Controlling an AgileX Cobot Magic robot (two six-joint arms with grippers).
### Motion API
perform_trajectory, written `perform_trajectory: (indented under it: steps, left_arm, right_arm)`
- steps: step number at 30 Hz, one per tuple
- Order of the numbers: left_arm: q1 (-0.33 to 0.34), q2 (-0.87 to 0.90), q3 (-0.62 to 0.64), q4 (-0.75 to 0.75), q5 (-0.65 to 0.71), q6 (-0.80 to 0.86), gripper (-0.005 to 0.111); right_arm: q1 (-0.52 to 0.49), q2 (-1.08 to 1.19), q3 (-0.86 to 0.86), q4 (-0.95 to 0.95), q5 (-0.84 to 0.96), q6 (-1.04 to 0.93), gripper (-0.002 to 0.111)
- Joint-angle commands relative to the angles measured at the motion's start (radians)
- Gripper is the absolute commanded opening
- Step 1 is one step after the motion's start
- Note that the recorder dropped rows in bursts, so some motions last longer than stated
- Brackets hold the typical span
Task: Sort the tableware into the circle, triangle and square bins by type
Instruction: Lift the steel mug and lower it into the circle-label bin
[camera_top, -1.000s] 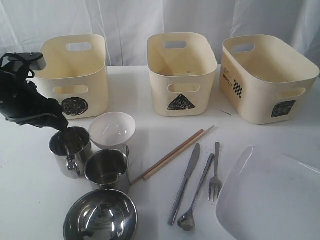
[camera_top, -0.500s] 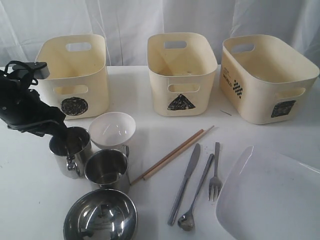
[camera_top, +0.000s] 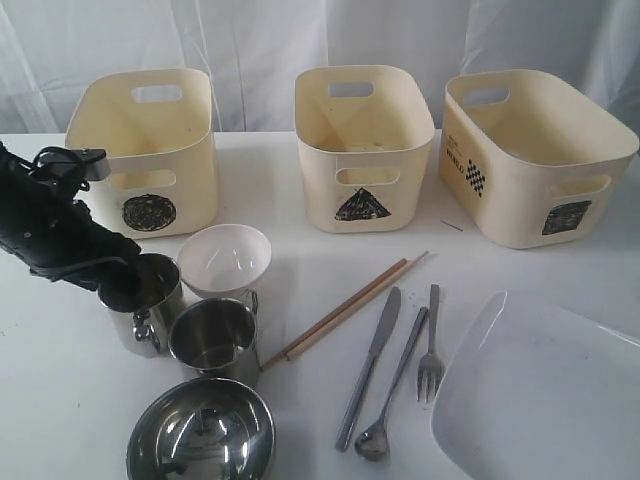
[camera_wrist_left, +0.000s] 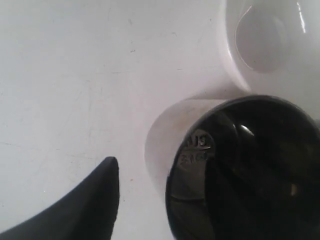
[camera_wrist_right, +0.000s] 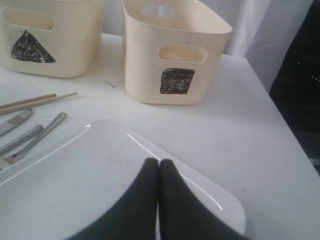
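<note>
Circle bin (camera_top: 195, 170), tri. bin (camera_top: 320, 200), sq. bin (camera_top: 510, 205)

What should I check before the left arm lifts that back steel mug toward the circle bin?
1. Left jaws open astride the rear mug wall: one finger is outside, the other is hidden; cannot tell.
2. Rear mug upright on the table: ok.
3. Gap to the small white bowl and front mug: very tight, contact unclear; cannot tell.
4. Circle bin mouth open, nothing seen inside: ok.
5. Right jaws shut over the white plate, away from the path: ok.
</note>
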Motion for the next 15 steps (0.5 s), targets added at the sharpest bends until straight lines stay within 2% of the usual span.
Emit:
perform_trajectory:
  steps: [1,5,9,15]
  left_arm:
    - [-0.004,0.022,-0.006,-0.008,0.004,0.023,0.039]
    - [-0.004,0.009,-0.013,-0.006,0.002,0.029,0.000]
    - [-0.004,-0.087,-0.104,-0.013,0.056,0.044,0.000]
    - [-0.004,-0.176,-0.319,0.027,0.075,0.044,0.000]
  right_arm:
    - [-0.001,-0.004,0.004,-0.003,0.001,0.003,0.000]
    - [-0.001,-0.004,0.004,-0.003,0.001,0.003,0.000]
    - [-0.001,-0.004,0.004,-0.003,0.001,0.003,0.000]
    - [-0.001,-0.004,0.004,-0.003,0.001,0.003,0.000]
